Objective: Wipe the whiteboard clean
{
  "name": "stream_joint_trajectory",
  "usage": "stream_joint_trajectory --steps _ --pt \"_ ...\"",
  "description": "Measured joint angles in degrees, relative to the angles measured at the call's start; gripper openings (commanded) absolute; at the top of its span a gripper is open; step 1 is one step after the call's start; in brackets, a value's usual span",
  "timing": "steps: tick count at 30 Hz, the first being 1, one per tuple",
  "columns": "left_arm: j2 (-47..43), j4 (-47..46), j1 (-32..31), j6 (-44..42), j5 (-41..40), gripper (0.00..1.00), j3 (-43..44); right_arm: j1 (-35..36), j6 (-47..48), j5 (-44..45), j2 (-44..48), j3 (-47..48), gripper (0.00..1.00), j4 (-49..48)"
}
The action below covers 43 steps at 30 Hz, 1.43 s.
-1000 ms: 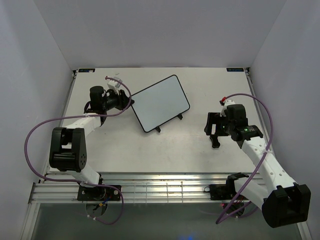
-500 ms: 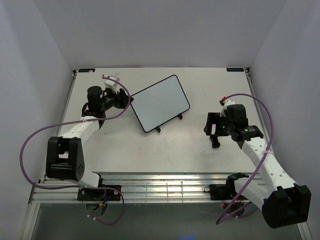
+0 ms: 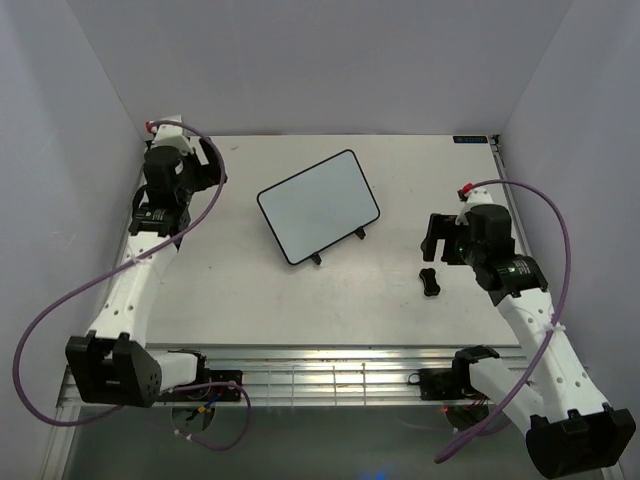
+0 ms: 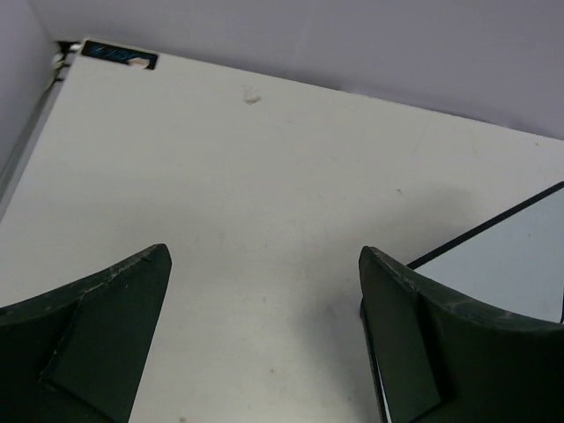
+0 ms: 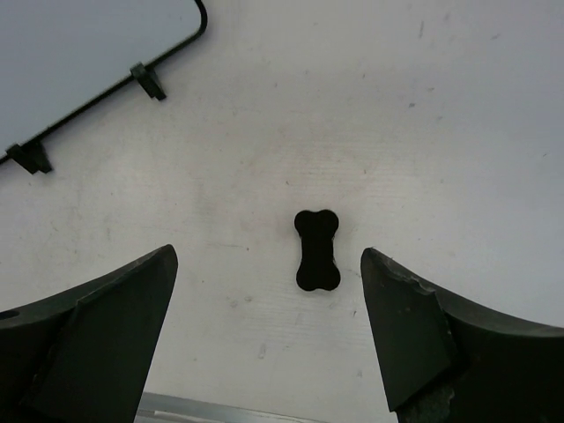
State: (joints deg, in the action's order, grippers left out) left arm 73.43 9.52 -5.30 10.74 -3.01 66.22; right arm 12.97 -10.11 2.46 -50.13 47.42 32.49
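white whiteboard (image 3: 318,205), black eraser (image 5: 317,249)

left tool (image 4: 263,264): jaws wide apart | right tool (image 5: 269,260): jaws wide apart, aimed down

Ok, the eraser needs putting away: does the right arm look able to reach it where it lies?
Probably yes. The right hand hangs open near the eraser, which lies on the table framed between its fingers in the wrist view; the whiteboard stands aside.

Around the eraser (image 3: 429,282) you have bare table (image 3: 250,300) on every side, your right gripper (image 5: 269,254) spread wide above it. The whiteboard (image 3: 318,206) stands at ten o'clock from there, well apart. From your left gripper (image 4: 263,256) it stands at four o'clock, open table between
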Motion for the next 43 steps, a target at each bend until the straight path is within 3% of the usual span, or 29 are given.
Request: stream_joint_trajectory --steps 4,9,16,25,43 --pt "-11.56 8.24 0.02 3.30 -8.48 0.98 -3.02 0.00 0.04 3.41 1.84 8.70 0.90 4.33" --pt "-29.88 15.08 -0.09 5.86 -12.24 0.98 -8.20 0.00 0.42 4.92 5.97 17.16 0.90 8.79" --pt "-40.98 22.56 -1.49 6.01 -14.16 0.98 -10.01 0.00 2.19 5.73 10.69 18.84 0.90 15.45" --pt "-45.66 28.44 -2.16 6.25 -13.64 0.98 -11.91 0.00 4.61 7.76 18.58 11.37 0.90 17.62" --pt "-47.82 28.79 -3.32 5.64 -11.74 0.98 -16.04 0.00 5.44 10.10 17.29 11.32 0.90 17.05"
